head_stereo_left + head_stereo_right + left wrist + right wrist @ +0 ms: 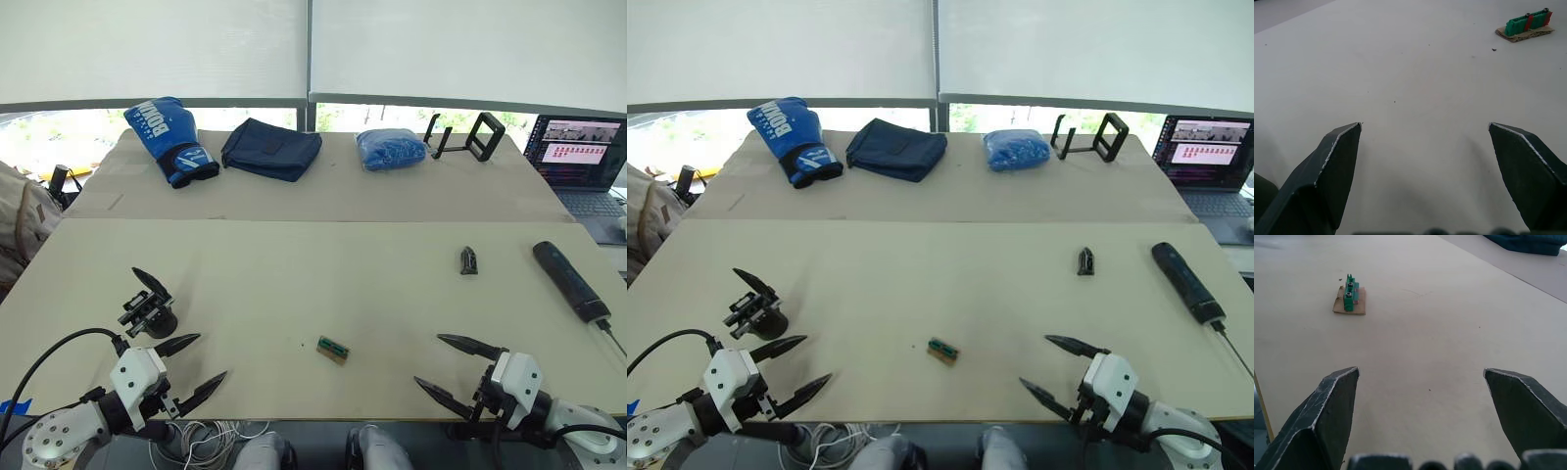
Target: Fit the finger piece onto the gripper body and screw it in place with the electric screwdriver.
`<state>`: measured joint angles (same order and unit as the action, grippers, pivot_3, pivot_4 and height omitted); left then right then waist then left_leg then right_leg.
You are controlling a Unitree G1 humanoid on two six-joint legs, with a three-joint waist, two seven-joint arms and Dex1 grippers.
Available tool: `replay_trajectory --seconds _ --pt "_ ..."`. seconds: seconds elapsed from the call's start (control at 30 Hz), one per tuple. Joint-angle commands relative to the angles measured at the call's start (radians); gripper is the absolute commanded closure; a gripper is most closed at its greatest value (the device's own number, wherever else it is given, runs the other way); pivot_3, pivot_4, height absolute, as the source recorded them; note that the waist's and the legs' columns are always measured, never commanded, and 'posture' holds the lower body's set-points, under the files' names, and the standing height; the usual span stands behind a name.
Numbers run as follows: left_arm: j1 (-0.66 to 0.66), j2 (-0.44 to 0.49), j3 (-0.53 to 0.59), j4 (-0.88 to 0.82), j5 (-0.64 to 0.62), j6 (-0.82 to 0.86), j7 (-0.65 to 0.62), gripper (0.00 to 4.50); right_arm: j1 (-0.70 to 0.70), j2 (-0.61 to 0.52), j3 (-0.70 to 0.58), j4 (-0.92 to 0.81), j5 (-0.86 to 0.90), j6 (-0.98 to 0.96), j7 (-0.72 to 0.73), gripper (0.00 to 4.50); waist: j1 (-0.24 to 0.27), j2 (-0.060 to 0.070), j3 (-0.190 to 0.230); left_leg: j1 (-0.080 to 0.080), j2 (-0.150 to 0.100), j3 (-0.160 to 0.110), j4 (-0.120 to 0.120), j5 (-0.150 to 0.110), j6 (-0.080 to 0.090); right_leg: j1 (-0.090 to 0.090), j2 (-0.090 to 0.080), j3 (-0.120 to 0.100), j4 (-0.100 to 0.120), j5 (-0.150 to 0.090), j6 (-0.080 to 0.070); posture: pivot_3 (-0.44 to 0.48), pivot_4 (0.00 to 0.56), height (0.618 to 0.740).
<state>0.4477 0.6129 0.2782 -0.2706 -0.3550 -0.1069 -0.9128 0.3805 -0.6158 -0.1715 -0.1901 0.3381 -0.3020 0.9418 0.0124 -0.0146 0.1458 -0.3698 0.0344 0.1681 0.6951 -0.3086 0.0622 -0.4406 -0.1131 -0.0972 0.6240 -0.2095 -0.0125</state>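
Observation:
The small black finger piece (469, 260) lies on the cream table at the right of middle. At the far right, the long black electric screwdriver (570, 281) rests with its thin bit pointing toward the near edge. The black gripper body (150, 308) sits at the near left, its pointed finger up. Just in front of it my left gripper (203, 363) hovers open with nothing between its fingers. My right gripper (436, 362) is open and empty at the near right, well short of the finger piece.
A small green-and-brown block (333, 350) lies between my grippers near the front edge. On the far table sit a blue boxing glove (171, 140), a navy pouch (271, 149), a blue bundle (390, 149) and a black stand (466, 136). A laptop (580, 162) is at the far right.

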Motion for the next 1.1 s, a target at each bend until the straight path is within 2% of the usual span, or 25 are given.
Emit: replay_trajectory --seconds 0.03,0.33,0.43,0.57,0.7,0.83,0.97,1.1 --pt "0.0 -0.004 0.013 -0.023 -0.027 -0.017 -0.006 0.11 0.009 0.0 -0.012 -0.04 0.024 -0.006 0.0 0.0 0.0 0.0 0.0 0.0 0.0 0.0 0.0 0.0 0.0 0.0 0.0 0.0 0.0 0.0 0.0 0.0 0.15 0.74" --pt "0.072 -0.016 0.066 -0.09 -0.194 0.097 -0.028 0.11 -0.037 0.022 0.007 -0.056 0.086 0.064 -0.003 0.0 -0.002 0.0 0.0 0.0 0.0 0.0 0.0 0.0 0.0 0.0 0.0 0.0 0.0 0.0 0.0 0.0 0.15 0.74" --pt "0.097 -0.06 0.104 -0.107 -0.201 0.099 0.034 0.11 -0.075 0.045 0.007 -0.069 0.119 0.101 -0.022 0.0 -0.001 0.0 0.0 0.0 0.0 0.0 0.0 0.0 0.0 0.0 0.0 0.0 0.0 0.0 0.0 0.0 0.15 0.74" --pt "0.143 -0.128 0.154 -0.099 -0.167 0.052 0.093 0.11 -0.113 0.064 0.032 -0.087 0.146 0.086 0.024 0.0 -0.001 0.0 0.0 0.0 0.0 0.0 0.0 -0.001 0.002 0.0 0.0 0.0 0.0 0.0 0.0 0.0 0.15 0.74" --pt "0.198 -0.178 0.215 -0.092 -0.193 0.093 0.161 0.11 -0.128 0.101 0.044 -0.109 0.163 0.051 0.032 0.0 0.001 -0.001 0.0 0.0 0.0 -0.001 0.0 -0.002 0.003 0.0 0.0 0.0 0.0 0.0 0.0 0.0 0.15 0.74" --pt "0.233 -0.223 0.284 -0.053 -0.201 0.064 0.191 0.11 -0.13 0.093 0.065 -0.16 0.211 0.125 0.054 0.0 0.0 -0.001 0.001 0.0 0.0 -0.001 0.0 -0.003 0.005 0.0 0.0 0.0 -0.001 0.0 0.0 0.0 0.15 0.74" --pt "0.223 -0.275 0.392 0.041 -0.242 0.064 0.263 0.11 -0.162 0.092 0.094 -0.218 0.216 0.147 0.051 0.0 -0.002 -0.002 0.001 0.0 0.0 -0.002 0.0 -0.003 0.005 -0.001 0.0 -0.001 -0.002 0.0 0.0 0.0 0.15 0.74" --pt "0.18 -0.269 0.42 0.045 -0.263 0.074 0.281 0.11 -0.189 0.089 0.097 -0.226 0.192 0.152 0.035 0.0 0.004 -0.005 0.002 0.0 0.0 -0.002 0.0 -0.003 0.005 -0.003 0.0 -0.002 -0.002 0.0 0.0 0.0 0.15 0.74"
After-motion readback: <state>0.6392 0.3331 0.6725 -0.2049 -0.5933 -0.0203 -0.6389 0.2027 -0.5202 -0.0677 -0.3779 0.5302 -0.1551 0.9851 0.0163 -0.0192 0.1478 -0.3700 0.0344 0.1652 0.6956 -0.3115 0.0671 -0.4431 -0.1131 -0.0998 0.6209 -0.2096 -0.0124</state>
